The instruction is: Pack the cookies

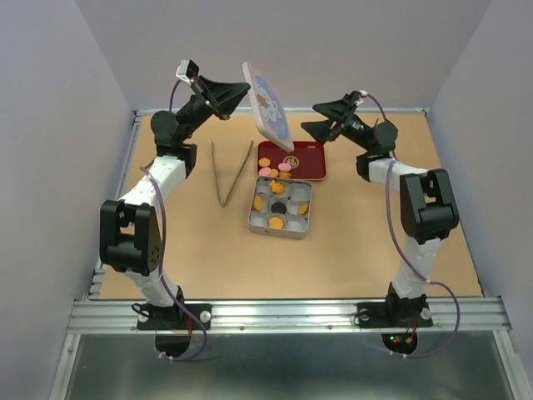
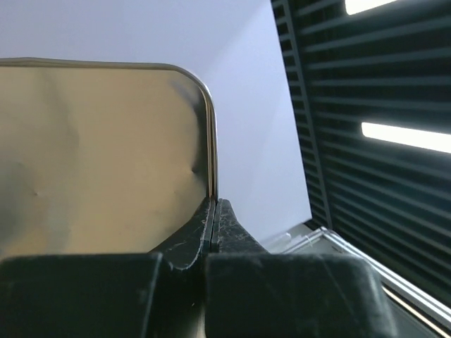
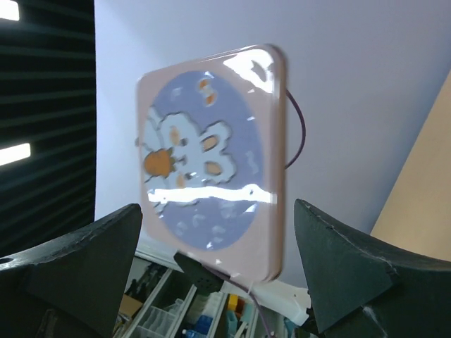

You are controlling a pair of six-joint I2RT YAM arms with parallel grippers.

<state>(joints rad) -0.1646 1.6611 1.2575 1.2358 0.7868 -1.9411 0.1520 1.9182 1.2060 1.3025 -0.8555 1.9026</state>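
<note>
The edge of a shiny metal lid (image 2: 106,155) is held clamped by the left end effector (image 2: 213,208), whose black tips are pressed together, against a pale wall (image 2: 254,105).

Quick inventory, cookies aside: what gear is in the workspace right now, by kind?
Tin lid: 1
Compartment tin: 1
Red tray: 1
Tongs: 1
Total: 4
</note>
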